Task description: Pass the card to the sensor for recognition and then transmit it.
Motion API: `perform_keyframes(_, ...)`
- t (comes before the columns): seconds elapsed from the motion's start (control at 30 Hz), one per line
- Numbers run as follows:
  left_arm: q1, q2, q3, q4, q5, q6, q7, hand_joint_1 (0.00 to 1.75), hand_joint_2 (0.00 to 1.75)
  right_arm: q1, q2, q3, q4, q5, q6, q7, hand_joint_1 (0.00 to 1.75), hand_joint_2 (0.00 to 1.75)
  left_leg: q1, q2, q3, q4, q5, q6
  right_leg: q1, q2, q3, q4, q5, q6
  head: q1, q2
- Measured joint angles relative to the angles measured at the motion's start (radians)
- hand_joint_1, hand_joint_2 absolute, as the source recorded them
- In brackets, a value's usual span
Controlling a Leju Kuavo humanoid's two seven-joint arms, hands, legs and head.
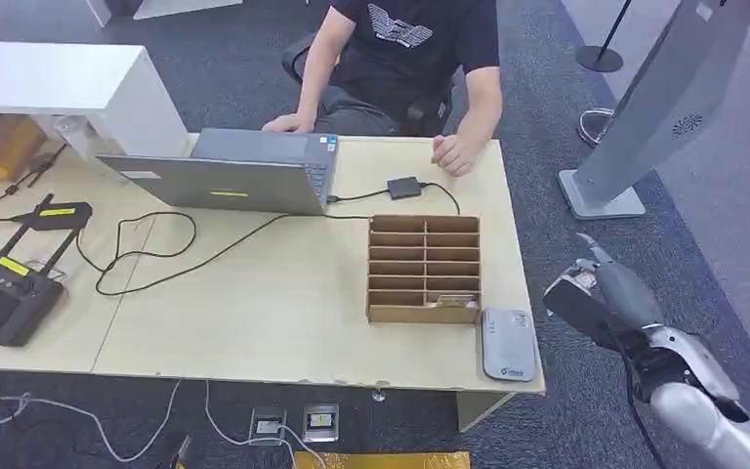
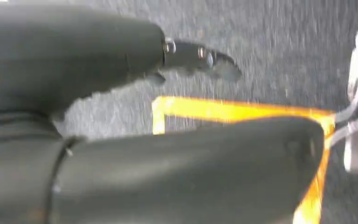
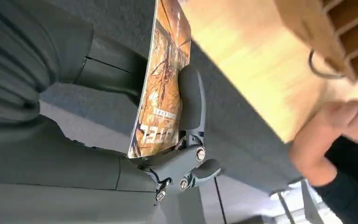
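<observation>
1. Card: an orange-printed card pinched between the thumb and fingers of the right hand, which hangs off the table's right edge, above the carpet.
2. Sensor: judged to be the flat grey pad near the table's front right corner, just beside the cardboard organizer; the card is apart from it.
3. Step in hand: carrying the card to the sensor. To do it well, bring the card's flat face down over the pad, keep it level and steady there, and keep the pinch firm near one edge so most of the card stays uncovered.
4. Left hand: hangs low over the carpet near a yellow floor marking; its fingers stand apart and nothing lies between them.
5. Table: pale wood, carrying a laptop, black cables, and a handheld controller at the left.
6. Room: grey carpet; a seated person behind the table, one hand on its far edge; a grey kiosk stand at the right.
</observation>
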Motion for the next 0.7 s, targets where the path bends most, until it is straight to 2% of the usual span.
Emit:
perform_keyframes(0.4, 0.004, -0.009, 0.026, 0.052, -0.024, -0.006, 0.013, 0.00, 0.00, 0.070, 0.045, 0.050, -0.008, -0.021, -0.036, 0.006, 1.75, 1.75, 0.000, 0.000, 0.000, 0.000, 0.000, 0.000, 0.000, 0.000, 0.000, 0.000, 0.000, -0.001, 0.001, 0.000)
perform_keyframes(0.7, 0.006, -0.009, 0.027, 0.073, -0.034, -0.011, 0.018, 0.00, 0.00, 0.079, 0.048, 0.076, -0.006, -0.040, -0.023, -0.007, 1.75, 1.75, 0.000, 0.000, 0.000, 0.000, 0.000, 0.000, 0.000, 0.000, 0.000, 0.000, 0.000, -0.001, 0.001, 0.000)
